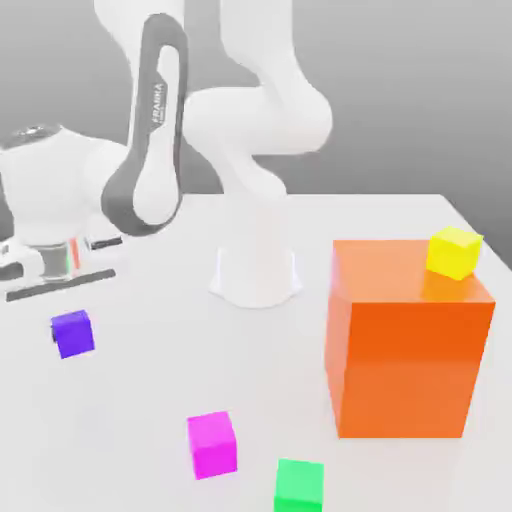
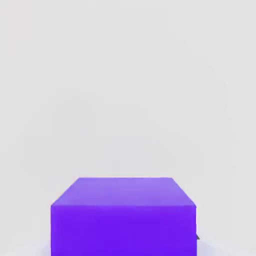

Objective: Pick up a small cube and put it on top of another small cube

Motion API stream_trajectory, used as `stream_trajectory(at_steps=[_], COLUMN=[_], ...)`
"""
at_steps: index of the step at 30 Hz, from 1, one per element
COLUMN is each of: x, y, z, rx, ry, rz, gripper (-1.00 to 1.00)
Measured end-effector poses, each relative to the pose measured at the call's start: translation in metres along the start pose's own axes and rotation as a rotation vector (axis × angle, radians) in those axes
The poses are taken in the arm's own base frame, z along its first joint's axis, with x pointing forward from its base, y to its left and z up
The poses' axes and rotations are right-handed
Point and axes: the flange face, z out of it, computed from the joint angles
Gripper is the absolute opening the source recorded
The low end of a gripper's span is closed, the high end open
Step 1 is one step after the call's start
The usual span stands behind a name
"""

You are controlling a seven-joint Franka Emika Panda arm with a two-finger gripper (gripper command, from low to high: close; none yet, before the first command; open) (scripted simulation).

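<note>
The small cube (image 1: 73, 333) is plain purple and sits low at the exterior view's left, directly under my hand. My gripper (image 1: 69, 304) hangs straight over it, shut on its sides. In the hand view the same purple cube (image 2: 123, 215) looms very close, with a dark fingertip (image 2: 196, 237) pressed against one side. I cannot tell whether the cube rests on the white table (image 1: 130, 410) or is lifted just off it.
A magenta-pink cube (image 1: 212, 444) and a green cube (image 1: 299, 485) lie near the front. A big orange block (image 1: 410, 340) stands at the exterior view's right with a yellow cube (image 1: 454, 252) on its top. The arm's white base (image 1: 255, 270) rises mid-table.
</note>
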Motion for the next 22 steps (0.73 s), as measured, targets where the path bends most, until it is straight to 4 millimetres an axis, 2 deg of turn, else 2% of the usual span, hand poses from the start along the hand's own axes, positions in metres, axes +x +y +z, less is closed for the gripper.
stream_trajectory(at_steps=[4,7,10,13,15,18,19,22], x=[0.053,0.083,0.103,0.110,0.111,0.111,0.110,0.110], y=[-0.068,-0.131,-0.202,-0.277,-0.301,-0.308,-0.308,-0.308], z=[-0.012,-0.021,-0.030,-0.039,-0.025,0.012,0.020,0.020], rx=[-0.002,-0.001,0.002,0.007,0.008,0.009,0.009,0.009], ry=[0.002,0.003,0.004,0.003,0.003,0.003,0.002,0.002], rz=[-0.134,-0.237,-0.345,-0.452,-0.485,-0.494,-0.494,-0.494], gripper=[-1.00,-1.00,-1.00,-1.00,-1.00,-1.00,1.00,1.00])
